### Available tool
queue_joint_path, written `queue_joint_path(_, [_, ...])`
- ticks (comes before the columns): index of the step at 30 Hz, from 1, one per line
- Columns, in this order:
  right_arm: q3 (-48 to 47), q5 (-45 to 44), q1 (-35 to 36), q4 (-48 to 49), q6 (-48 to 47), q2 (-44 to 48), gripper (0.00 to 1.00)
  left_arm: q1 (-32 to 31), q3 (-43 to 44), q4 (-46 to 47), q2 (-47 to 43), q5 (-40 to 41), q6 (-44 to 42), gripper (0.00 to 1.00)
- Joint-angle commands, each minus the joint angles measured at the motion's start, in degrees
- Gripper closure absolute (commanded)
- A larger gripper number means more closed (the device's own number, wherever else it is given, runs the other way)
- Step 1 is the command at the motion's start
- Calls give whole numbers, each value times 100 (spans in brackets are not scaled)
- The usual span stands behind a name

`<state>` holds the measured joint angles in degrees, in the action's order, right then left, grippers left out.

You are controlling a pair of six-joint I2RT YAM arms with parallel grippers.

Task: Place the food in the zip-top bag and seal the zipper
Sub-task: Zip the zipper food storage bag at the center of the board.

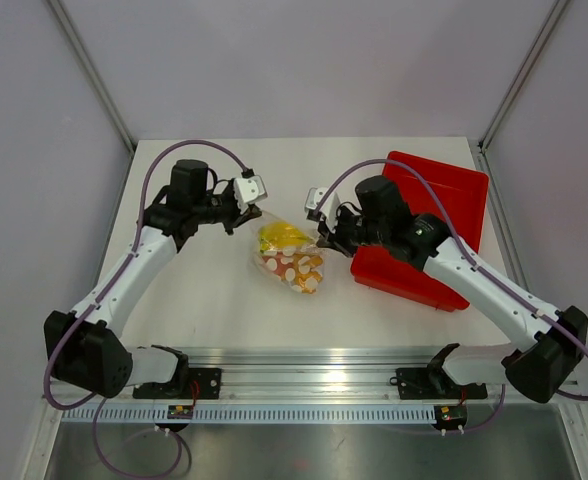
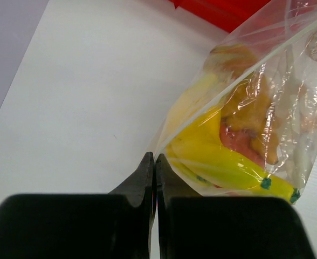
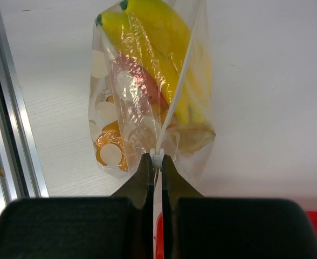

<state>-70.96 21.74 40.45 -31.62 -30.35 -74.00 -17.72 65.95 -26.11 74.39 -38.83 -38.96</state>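
1. Clear plastic of the zip-top bag point(image 1: 290, 258) is held between the two grippers near the middle of the white table point(image 1: 204, 290), with the food inside it.
2. At the bag's left end, the left gripper point(image 1: 246, 217) has its fingers pressed tight together. The left wrist view shows the tips point(image 2: 154, 158) pinching the bag's corner, where the mouth edge begins.
3. From the other side, the right gripper point(image 1: 324, 240) is likewise clamped. In its wrist view the fingertips point(image 3: 154, 159) nip a small whitish tab at the end of the mouth edge.
4. Between the two pinch points the zipper point(image 3: 179, 81) runs as a thin, taut line. The frames do not show whether it is pressed closed along its whole length.
5. Just under that strip lies a bunch of yellow bananas point(image 3: 158, 32). A pink-red watermelon slice point(image 3: 147, 81) sits below it, and orange knobbly pieces point(image 3: 107, 154) lie at the bag's bottom behind the whitish oval spots.
6. It is unclear whether the bag's lower edge rests on the table.
7. Just beside the right gripper lies a red tray point(image 1: 444, 195), its near-left edge close to the bag. The right forearm crosses above the tray.
8. White tabletop shows to the left of the bag, behind it up to the far edge, and in front of it down to the aluminium rail point(image 1: 304, 358).
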Motion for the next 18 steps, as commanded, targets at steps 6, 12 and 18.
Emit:
queue_joint_path(6, [451,-214,-37,-337,187,693,100,277,58,132,76,640,-182,100])
queue_joint_path(12, [688,-372,-46,-398,336,1053,100,277,40,141,76,613,-103,100])
queue_joint_path(18, [680,-284,-46,-109,459,1054,100,269,67,264,76,341,160,100])
